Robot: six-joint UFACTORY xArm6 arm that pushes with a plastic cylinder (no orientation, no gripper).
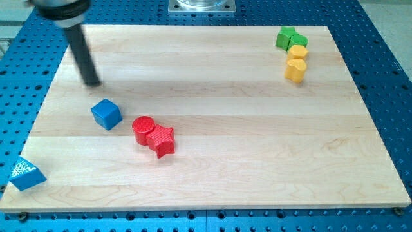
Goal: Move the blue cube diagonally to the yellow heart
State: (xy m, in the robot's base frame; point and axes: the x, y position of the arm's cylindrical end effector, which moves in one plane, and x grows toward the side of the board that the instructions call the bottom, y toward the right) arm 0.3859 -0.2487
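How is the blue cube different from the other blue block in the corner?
The blue cube is boxy and lies near my tip; the blue corner block looks wedge-shaped and sits far off. The cube is plain; the corner block's top has pale speckles. Both are blue.

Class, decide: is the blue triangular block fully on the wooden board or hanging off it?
Fully on it: the blue triangular block rests right at the wooden board's bottom-left edge.

I saw a blue cube (106, 114), red cylinder (143, 129), red star (162, 140), yellow blocks (296, 69), a green star-shaped block (285, 38), and the pale wooden board (257, 142).
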